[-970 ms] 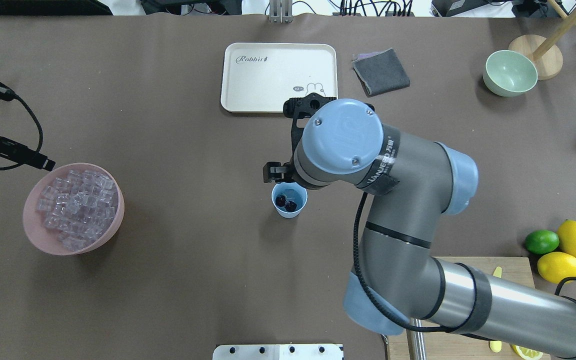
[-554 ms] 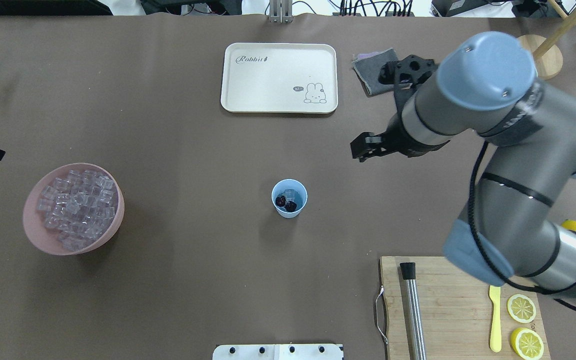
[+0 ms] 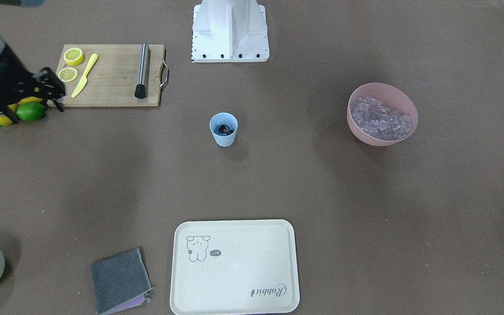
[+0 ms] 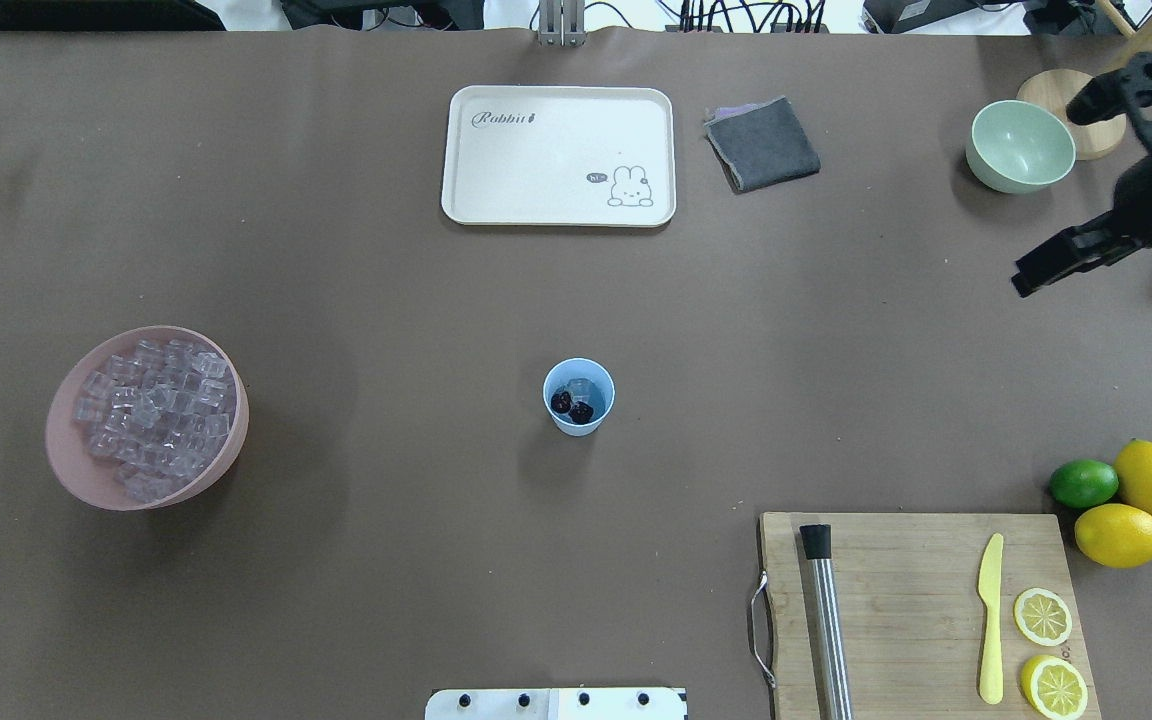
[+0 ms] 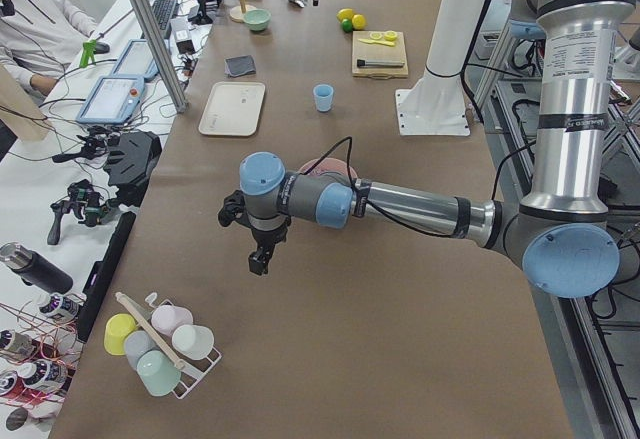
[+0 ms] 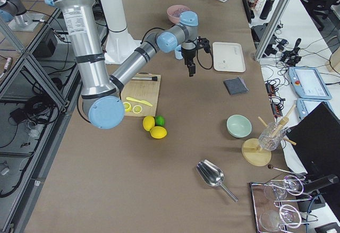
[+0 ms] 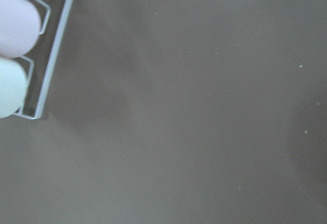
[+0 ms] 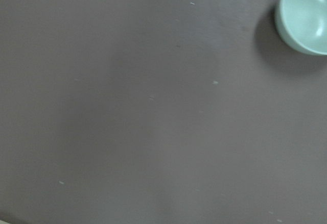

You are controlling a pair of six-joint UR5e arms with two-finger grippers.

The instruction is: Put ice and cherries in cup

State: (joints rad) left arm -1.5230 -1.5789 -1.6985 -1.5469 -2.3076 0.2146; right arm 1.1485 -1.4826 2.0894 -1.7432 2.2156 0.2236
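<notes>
The light blue cup (image 4: 578, 397) stands mid-table, also in the front-facing view (image 3: 223, 129) and the exterior left view (image 5: 322, 97). Dark cherries (image 4: 572, 404) and a clear ice cube (image 4: 583, 385) lie inside it. More ice (image 4: 151, 415) fills the pink bowl (image 4: 53, 435) at the left. My right gripper (image 4: 1056, 260) is far from the cup, near the table's right edge, empty. Its fingers (image 3: 59, 104) look spread apart. My left gripper (image 5: 258, 259) hangs over bare table far left of the bowl. I cannot tell whether it is open or shut.
A white tray (image 4: 556, 150), a grey cloth (image 4: 762, 143) and a pale green bowl (image 4: 1020, 146) lie at the back. A cutting board (image 4: 921, 610) with muddler, knife and lemon slices sits front right, beside a lime (image 4: 1083, 483) and lemons. A cup rack (image 5: 160, 344) stands near the left gripper.
My right arm has swung from just above the cup away to the table's right edge. The left arm has left the overhead view. The cup and its contents have not moved.
</notes>
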